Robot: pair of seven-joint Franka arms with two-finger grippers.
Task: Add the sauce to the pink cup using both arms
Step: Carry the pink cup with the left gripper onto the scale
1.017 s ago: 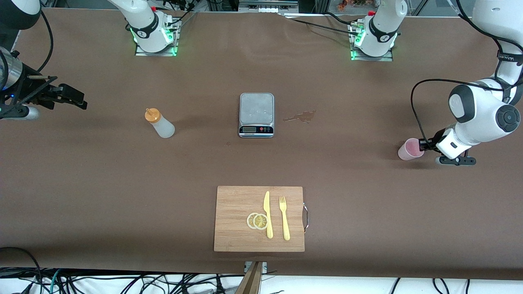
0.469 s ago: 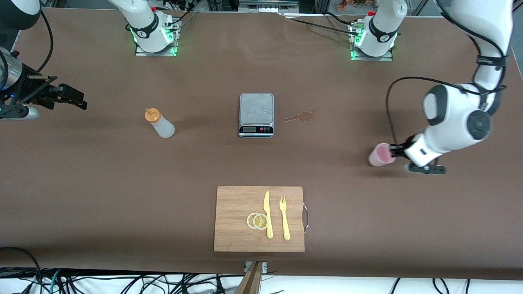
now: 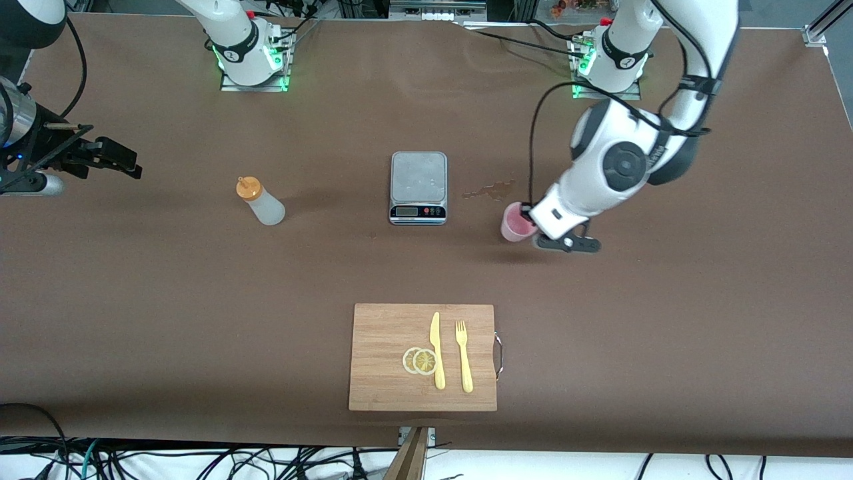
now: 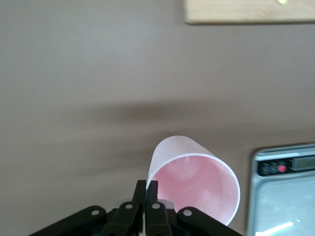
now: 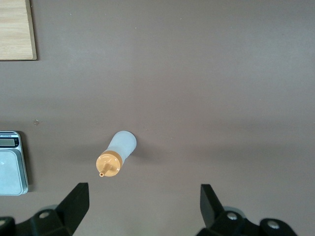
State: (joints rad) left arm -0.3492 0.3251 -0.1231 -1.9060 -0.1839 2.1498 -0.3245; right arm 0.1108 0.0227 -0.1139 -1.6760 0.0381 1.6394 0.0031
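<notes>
The pink cup is pale pink and translucent. My left gripper is shut on its rim and holds it beside the scale, toward the left arm's end. In the left wrist view the fingers pinch the cup's wall, one inside and one outside. The sauce bottle, whitish with an orange nozzle cap, stands on the table toward the right arm's end; it also shows in the right wrist view. My right gripper is open and empty and waits at the right arm's end of the table.
A silver kitchen scale sits mid-table between bottle and cup. A small dark stain marks the mat beside it. A wooden cutting board with lemon slices, a yellow knife and a fork lies nearer the front camera.
My left arm has carried the pink cup from the left arm's end of the table toward the middle, close to the scale. The right arm and the bottle have not moved.
</notes>
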